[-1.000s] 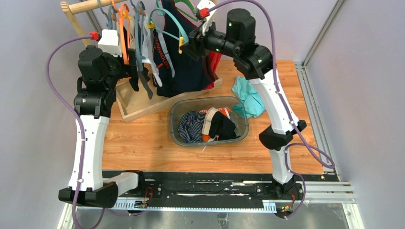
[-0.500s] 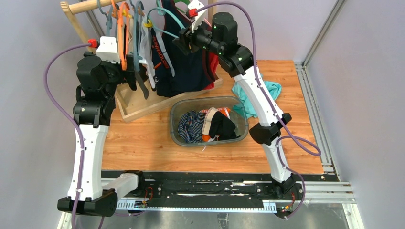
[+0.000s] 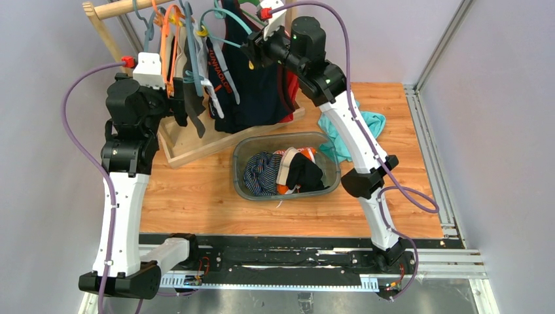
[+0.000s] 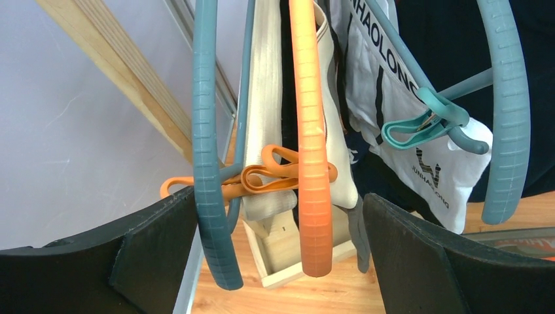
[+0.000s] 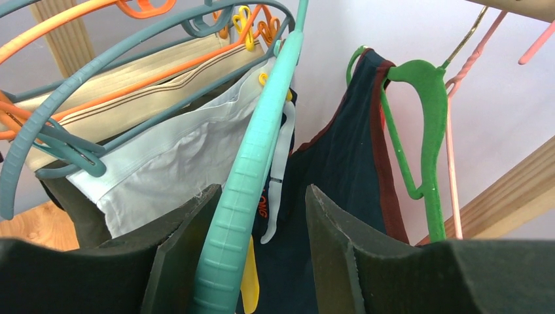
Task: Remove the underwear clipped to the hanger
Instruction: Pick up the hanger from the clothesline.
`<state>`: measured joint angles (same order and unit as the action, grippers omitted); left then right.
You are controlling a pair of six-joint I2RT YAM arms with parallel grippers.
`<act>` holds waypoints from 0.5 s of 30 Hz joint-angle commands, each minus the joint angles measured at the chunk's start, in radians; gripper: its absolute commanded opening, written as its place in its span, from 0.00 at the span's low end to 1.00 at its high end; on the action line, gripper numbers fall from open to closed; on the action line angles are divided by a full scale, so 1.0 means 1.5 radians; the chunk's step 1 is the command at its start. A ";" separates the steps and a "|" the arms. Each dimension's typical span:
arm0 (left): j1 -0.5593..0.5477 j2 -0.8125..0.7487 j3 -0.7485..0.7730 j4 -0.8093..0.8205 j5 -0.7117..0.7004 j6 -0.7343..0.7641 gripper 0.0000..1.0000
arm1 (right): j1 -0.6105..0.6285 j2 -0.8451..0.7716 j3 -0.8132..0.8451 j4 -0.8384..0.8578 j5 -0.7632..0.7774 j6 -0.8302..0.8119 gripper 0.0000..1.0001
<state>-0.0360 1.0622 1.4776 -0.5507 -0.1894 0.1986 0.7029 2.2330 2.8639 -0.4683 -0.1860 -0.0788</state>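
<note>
Three briefs (image 4: 429, 173), one tank top (image 5: 340, 163), one bin (image 3: 258, 145).

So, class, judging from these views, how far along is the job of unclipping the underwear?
Possibly done: some clothes lie in the clear bin. In hand: the left gripper stands open around the orange hanger, the right gripper closed on the mint hanger. Left: the white briefs and the beige-banded briefs hang clipped.
</note>
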 commanded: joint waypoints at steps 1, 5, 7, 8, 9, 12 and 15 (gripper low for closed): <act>-0.004 -0.016 -0.008 0.027 -0.004 0.005 0.98 | -0.001 -0.025 0.012 0.025 0.048 0.004 0.30; -0.004 -0.019 -0.016 0.032 0.000 0.004 0.98 | -0.003 -0.050 -0.010 0.020 0.060 -0.002 0.13; -0.004 -0.018 -0.016 0.033 0.002 0.004 0.98 | -0.002 -0.068 -0.029 0.020 0.067 -0.010 0.09; -0.004 -0.017 -0.015 0.033 0.004 0.003 0.98 | -0.003 -0.078 -0.046 0.019 0.069 -0.015 0.09; -0.004 -0.017 -0.015 0.033 0.005 0.002 0.98 | -0.003 -0.088 -0.061 0.019 0.069 -0.022 0.14; -0.004 -0.015 -0.012 0.034 0.009 0.001 0.98 | -0.003 -0.119 -0.108 0.013 0.065 -0.035 0.43; -0.004 -0.012 -0.012 0.034 0.014 -0.001 0.98 | -0.002 -0.140 -0.131 0.003 0.063 -0.044 0.53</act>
<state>-0.0360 1.0470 1.4590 -0.5354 -0.1825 0.1982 0.7029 2.0876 2.6999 -0.4713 -0.1116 -0.1097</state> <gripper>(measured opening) 0.982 0.511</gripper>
